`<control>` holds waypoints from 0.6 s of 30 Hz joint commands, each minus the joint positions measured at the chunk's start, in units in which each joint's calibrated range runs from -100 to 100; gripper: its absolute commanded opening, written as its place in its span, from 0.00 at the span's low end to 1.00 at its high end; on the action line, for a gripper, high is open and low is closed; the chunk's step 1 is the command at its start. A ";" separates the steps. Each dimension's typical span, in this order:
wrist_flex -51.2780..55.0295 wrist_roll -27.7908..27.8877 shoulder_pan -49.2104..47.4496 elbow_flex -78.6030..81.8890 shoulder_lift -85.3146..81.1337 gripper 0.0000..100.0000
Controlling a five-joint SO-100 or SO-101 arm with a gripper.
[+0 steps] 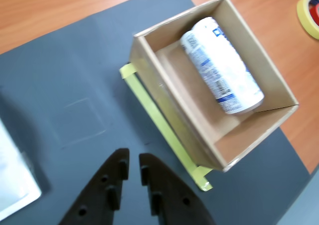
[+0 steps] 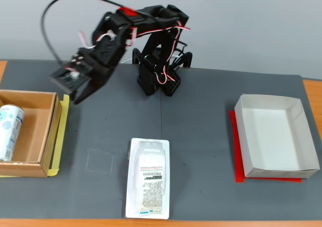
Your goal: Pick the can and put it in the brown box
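the can (image 1: 221,65) lies on its side inside the brown box (image 1: 172,103), which sits at the left edge of the table in the fixed view, on a strip of yellow tape (image 1: 162,127). in that view the can (image 2: 9,131) rests against the box's left wall, white end toward the back. judging by looks: thin aluminium, light if empty, smooth and round so it can roll and dent under a hard squeeze; if a regrip were ever needed, mid-body across the diameter is the place to take it. the gripper (image 1: 133,162) holds nothing, its two black fingers nearly together with a thin gap showing in the wrist view. it hangs above the grey mat (image 2: 201,111) just right of the box's near wall, clear of the can, no contact. the fixed view shows the gripper (image 2: 75,98) up off the table beside the box's right wall. task looks done: can is in the box. elsewhere: a flat plastic package (image 2: 147,186) near the front edge at centre, a white box (image 2: 275,136) toward the right edge, both well apart from the can. a tape roll (image 1: 310,13) sits on bare wood past the box in the wrist view.
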 commanded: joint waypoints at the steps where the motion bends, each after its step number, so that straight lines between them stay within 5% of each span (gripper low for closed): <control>1: 0.16 -0.26 -2.67 10.00 -14.10 0.02; 18: -0.70 -0.57 -21.28 47.46 -51.71 0.02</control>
